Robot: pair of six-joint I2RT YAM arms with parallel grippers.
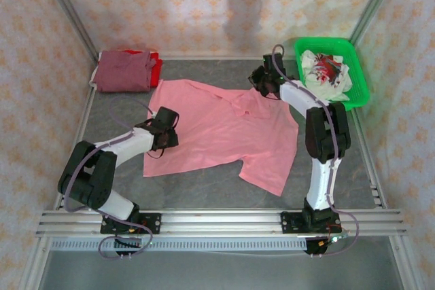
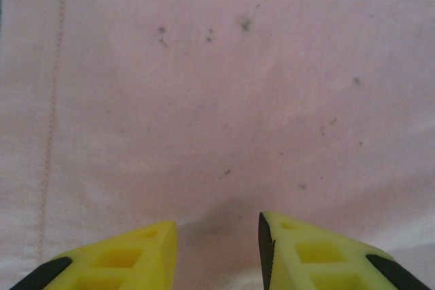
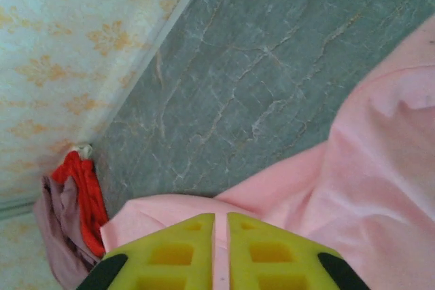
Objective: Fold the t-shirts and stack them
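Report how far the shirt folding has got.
Done: maroon shirt and red shirt stacked in the far left corner. In hand: pink shirt lies spread out, right gripper empty above its far edge, left gripper open over it. Left: folding and stacking it; crumpled cloth waits in the green basket.

Salmon-pink shirt point(image 1: 224, 134) spread out centre — maroon shirt point(image 1: 124, 71), red shirt point(image 1: 156, 67) piled far-left corner

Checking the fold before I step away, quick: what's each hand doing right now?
Left hand: open, over the pink t-shirt.
Right hand: empty, opening above the pink t-shirt.
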